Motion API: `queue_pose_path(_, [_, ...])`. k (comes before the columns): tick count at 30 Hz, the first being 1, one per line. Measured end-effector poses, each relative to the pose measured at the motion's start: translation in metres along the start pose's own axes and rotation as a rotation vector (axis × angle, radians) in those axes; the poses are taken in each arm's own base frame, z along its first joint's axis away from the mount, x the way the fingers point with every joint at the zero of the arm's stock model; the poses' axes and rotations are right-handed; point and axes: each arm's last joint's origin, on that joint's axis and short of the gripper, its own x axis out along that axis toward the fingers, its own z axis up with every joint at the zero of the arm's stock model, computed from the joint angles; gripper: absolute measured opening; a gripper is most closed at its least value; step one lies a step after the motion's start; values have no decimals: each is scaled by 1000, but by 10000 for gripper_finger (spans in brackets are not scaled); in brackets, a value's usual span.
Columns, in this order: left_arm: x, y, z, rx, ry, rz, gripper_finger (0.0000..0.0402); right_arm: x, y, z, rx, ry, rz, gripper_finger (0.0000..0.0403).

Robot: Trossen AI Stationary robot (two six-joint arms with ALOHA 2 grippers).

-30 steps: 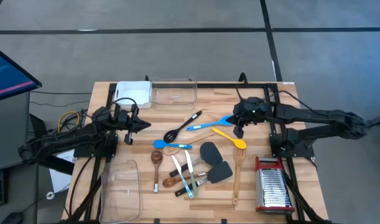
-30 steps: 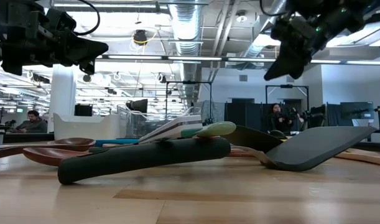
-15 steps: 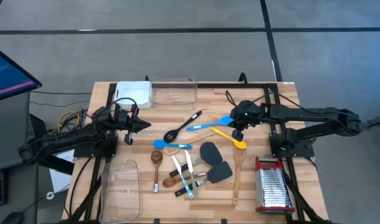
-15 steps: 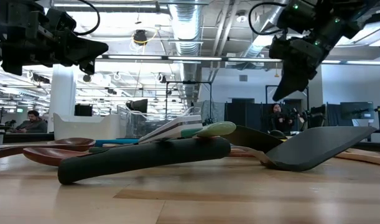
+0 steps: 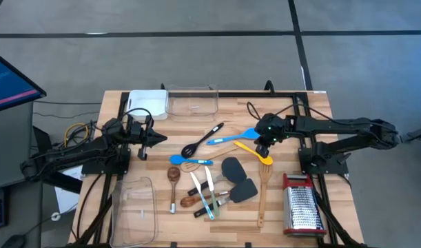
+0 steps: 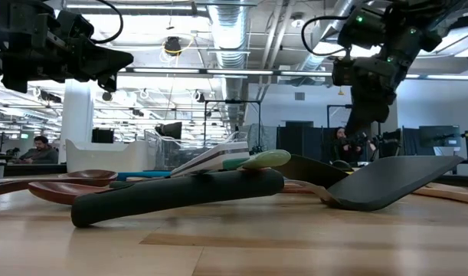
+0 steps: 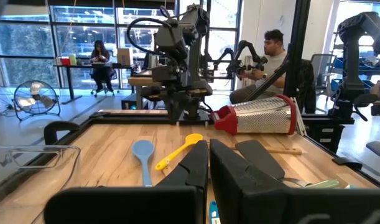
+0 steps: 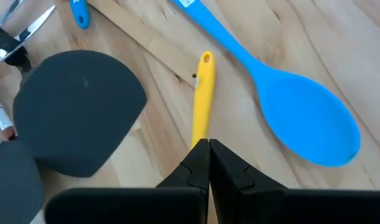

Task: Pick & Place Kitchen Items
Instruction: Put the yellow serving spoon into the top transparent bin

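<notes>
Several kitchen items lie flat on the wooden table. A yellow spoon and a blue spoon lie at centre right, a dark grey spatula just nearer. My right gripper is shut and points steeply down above the yellow spoon's handle, clear of the table in the low view. The blue spoon's bowl lies beside it. My left gripper waits shut and level over the table's left side.
A steel grater with red trim lies at the near right. Clear tubs stand at the far middle and near left, a white tray at the far left. More utensils crowd the near centre.
My right gripper has sunk toward the yellow spoon, shifted a little toward the table's near side and tipped to point more steeply down. It has stayed shut. No utensil has moved.
</notes>
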Motion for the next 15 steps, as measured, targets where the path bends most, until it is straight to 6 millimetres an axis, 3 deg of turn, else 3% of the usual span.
queue_pose_path(15, [0,0,0,0,0,5,3,1,15,-5,-70,14,38,12])
